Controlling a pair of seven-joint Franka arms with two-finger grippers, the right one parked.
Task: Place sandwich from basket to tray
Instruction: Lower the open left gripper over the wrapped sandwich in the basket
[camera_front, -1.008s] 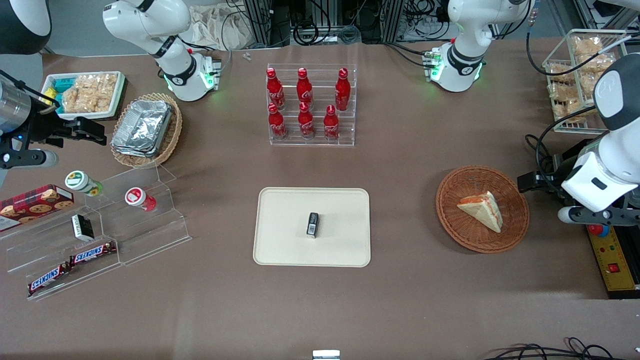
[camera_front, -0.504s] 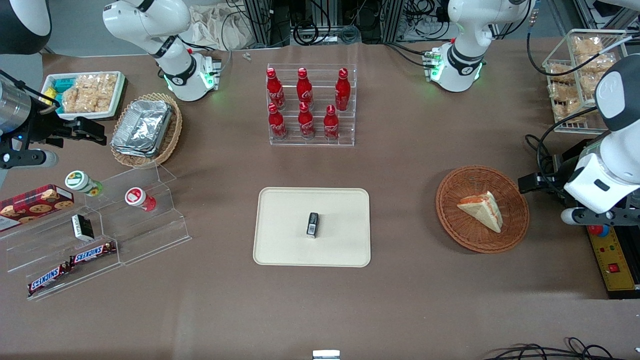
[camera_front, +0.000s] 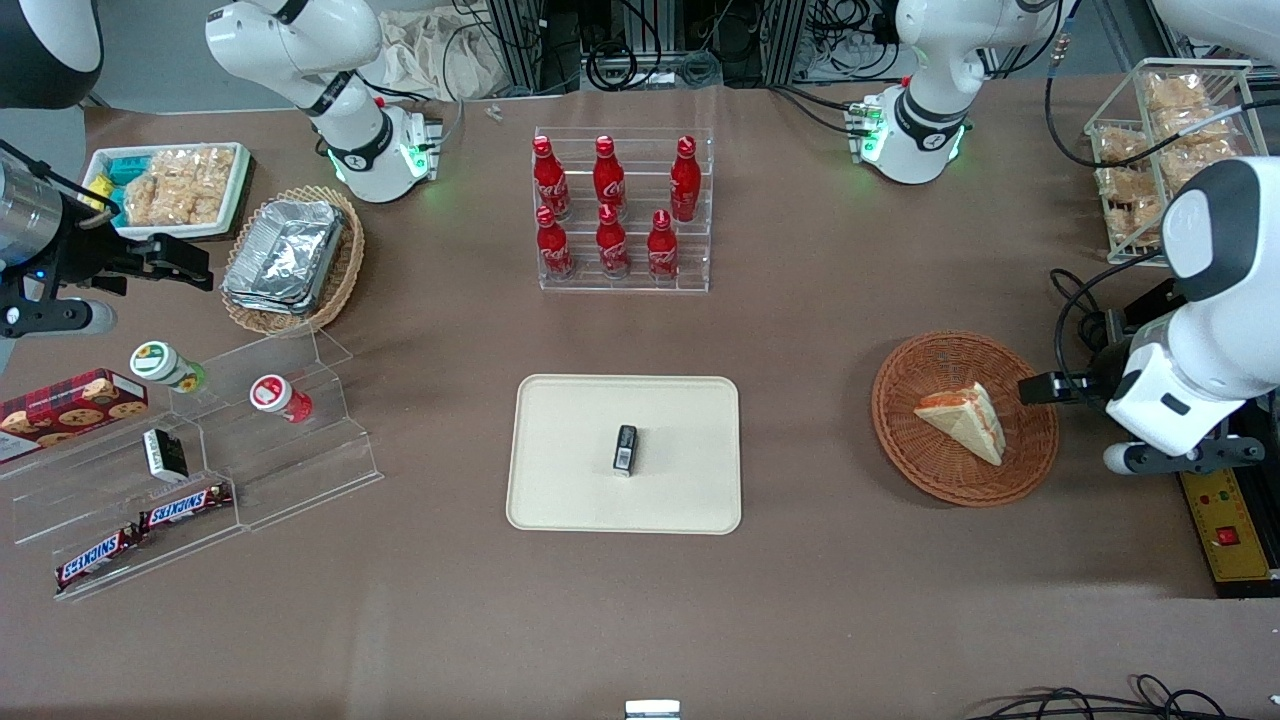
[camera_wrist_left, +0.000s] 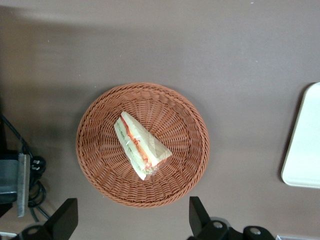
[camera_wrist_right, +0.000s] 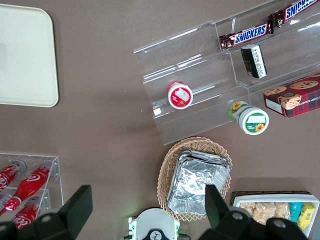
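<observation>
The sandwich (camera_front: 964, 419) lies flat in the round reddish-brown basket (camera_front: 1030, 455), its red and green filling edge turned toward the working arm's end of the table. My gripper (camera_front: 1040, 388) hangs above the basket's rim on that same side, apart from the sandwich, touching nothing. In my wrist view the two black fingers (camera_wrist_left: 64, 218) stand spread wide with nothing between them, and the sandwich (camera_wrist_left: 140, 145) sits in the basket (camera_wrist_left: 97, 112) just off the gap between them. That view shows only a corner of the cream tray (camera_wrist_left: 305, 145). The front view shows the whole tray (camera_front: 560, 500), well apart from the basket toward the parked arm's end, with one small dark packet (camera_front: 625, 448) on it. I count one sandwich, two baskets, one tray, and six red bottles (camera_front: 611, 205) in a clear rack.
</observation>
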